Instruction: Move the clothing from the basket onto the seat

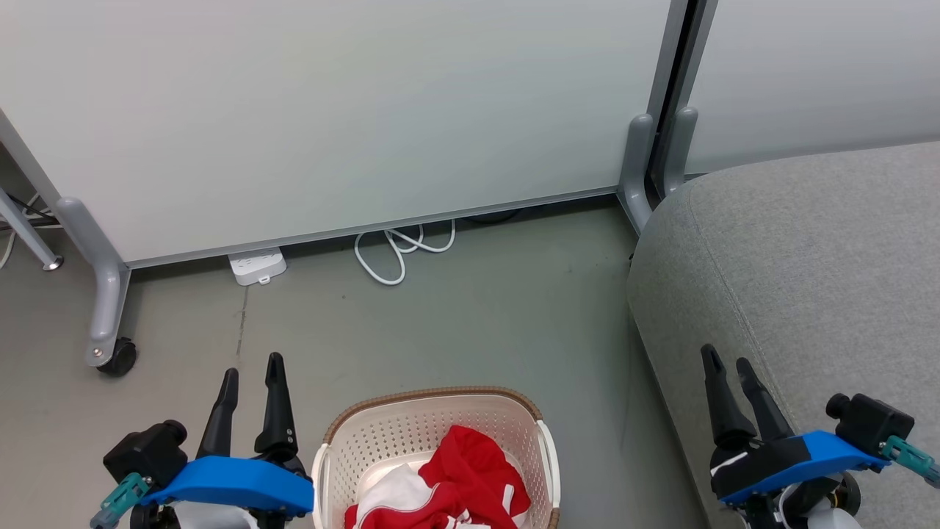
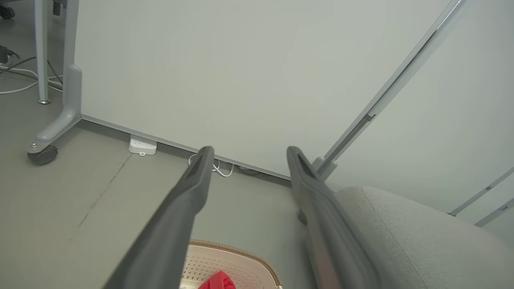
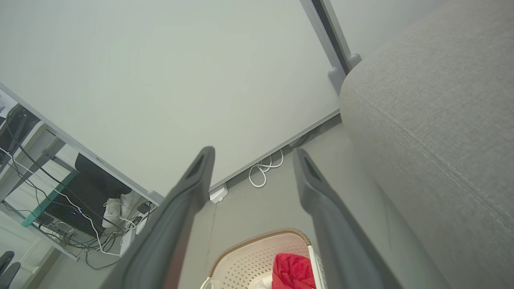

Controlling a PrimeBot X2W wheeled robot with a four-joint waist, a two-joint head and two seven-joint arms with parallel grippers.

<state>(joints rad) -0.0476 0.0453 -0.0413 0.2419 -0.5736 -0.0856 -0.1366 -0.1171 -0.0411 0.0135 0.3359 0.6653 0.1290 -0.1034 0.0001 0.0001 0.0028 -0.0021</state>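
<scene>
The basket point(image 1: 411, 426), cream-white with a brown rim, stands on the floor at the bottom middle of the head view. Red clothing point(image 1: 463, 477) with white parts lies bunched inside it. The grey seat point(image 1: 808, 272) fills the right side. My left gripper point(image 1: 252, 367) is open over the floor just left of the basket, holding nothing. Over the seat's front edge, right of the basket, my right gripper point(image 1: 729, 358) is open and empty. The left wrist view shows the basket point(image 2: 241, 261), a bit of clothing point(image 2: 219, 281) and the seat point(image 2: 421, 233) beyond its own gripper point(image 2: 249, 151). The right wrist view shows its gripper point(image 3: 252, 151), basket point(image 3: 249, 253), clothing point(image 3: 293, 271) and seat point(image 3: 441, 120).
A pale partition panel point(image 1: 330, 110) on grey wheeled feet point(image 1: 117, 356) stands behind the basket. A white power strip point(image 1: 257, 266) and coiled white cable point(image 1: 404, 250) lie at its base. Grey floor point(image 1: 455, 323) stretches between partition, basket and seat. Shoes and cables point(image 3: 116, 208) show behind the panel.
</scene>
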